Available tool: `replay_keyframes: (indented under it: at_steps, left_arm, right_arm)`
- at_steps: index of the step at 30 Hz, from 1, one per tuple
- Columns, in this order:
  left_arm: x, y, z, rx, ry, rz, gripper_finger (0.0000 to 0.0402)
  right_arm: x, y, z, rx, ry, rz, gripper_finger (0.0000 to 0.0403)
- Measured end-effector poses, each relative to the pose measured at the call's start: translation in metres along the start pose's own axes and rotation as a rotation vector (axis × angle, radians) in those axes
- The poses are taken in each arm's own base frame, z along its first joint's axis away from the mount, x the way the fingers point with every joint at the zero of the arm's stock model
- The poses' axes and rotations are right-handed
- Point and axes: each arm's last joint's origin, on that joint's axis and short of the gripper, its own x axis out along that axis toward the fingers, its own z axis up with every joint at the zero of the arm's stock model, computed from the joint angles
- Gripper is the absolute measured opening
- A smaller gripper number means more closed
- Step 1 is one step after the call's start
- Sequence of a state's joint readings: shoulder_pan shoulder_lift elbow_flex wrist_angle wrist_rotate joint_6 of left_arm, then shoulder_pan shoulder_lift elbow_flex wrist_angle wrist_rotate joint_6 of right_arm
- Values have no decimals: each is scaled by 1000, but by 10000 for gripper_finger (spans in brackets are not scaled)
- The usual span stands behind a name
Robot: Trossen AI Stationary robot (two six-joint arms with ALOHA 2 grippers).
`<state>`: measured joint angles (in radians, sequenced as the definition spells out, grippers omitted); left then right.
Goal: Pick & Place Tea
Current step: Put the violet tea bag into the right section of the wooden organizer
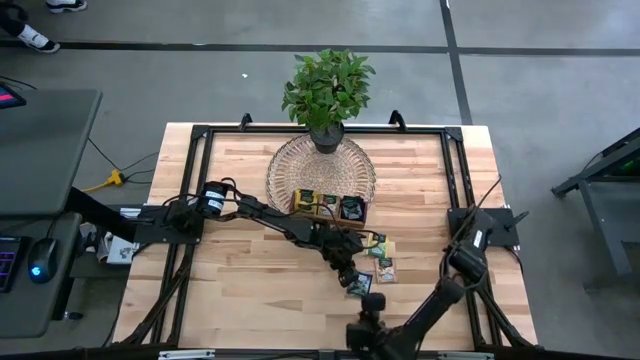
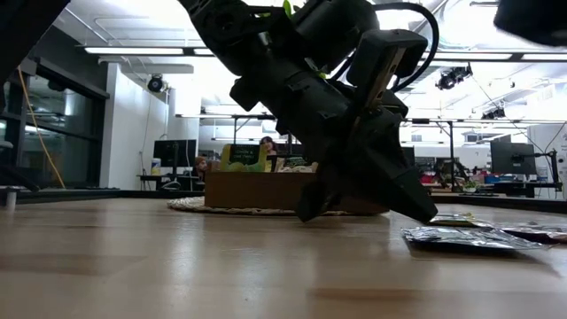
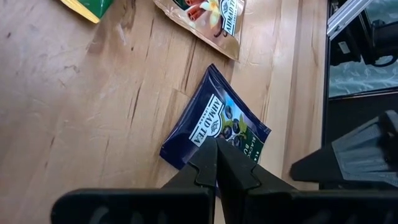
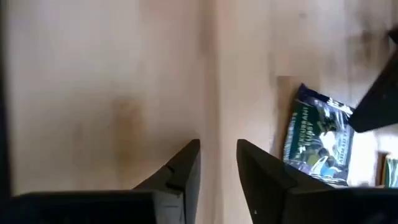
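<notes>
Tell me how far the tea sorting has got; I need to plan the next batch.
Partly done. Some tea packets already sit in the wooden tray. In hand: the left claw is shut over the dark blue packet on the table, though a firm grip isn't clear. Left: a few more loose packets beside the tray. The right claw hovers over bare table, fingers apart, holding nothing.

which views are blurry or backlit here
Right wrist view: smeared, the blue sachet and wood grain soft. Low view: backlit by bright ceiling lights, so the left hand is a near-black silhouette and the near table is out of focus. Left wrist view: sharp, the sachet's print legible. High view: evenly lit, no glare.
</notes>
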<state>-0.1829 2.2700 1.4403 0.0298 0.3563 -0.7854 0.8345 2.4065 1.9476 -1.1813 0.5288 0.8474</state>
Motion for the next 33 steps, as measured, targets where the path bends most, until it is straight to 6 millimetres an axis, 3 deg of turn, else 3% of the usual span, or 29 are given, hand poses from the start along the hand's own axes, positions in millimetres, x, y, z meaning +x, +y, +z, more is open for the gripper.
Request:
replay_keyframes:
  at_steps: [8, 22, 33]
  left_arm:
    - [0, 0, 0, -4, 6, 5, 0]
    - [0, 1, -2, -12, 27, 0, 0]
    - [0, 0, -3, -4, 64, -22, 0]
  right_arm:
    - [9, -11, 4, 147, 38, -45, 134]
    - [23, -42, 8, 93, 163, -202, 147]
    - [42, -41, 0, 131, 206, -147, 145]
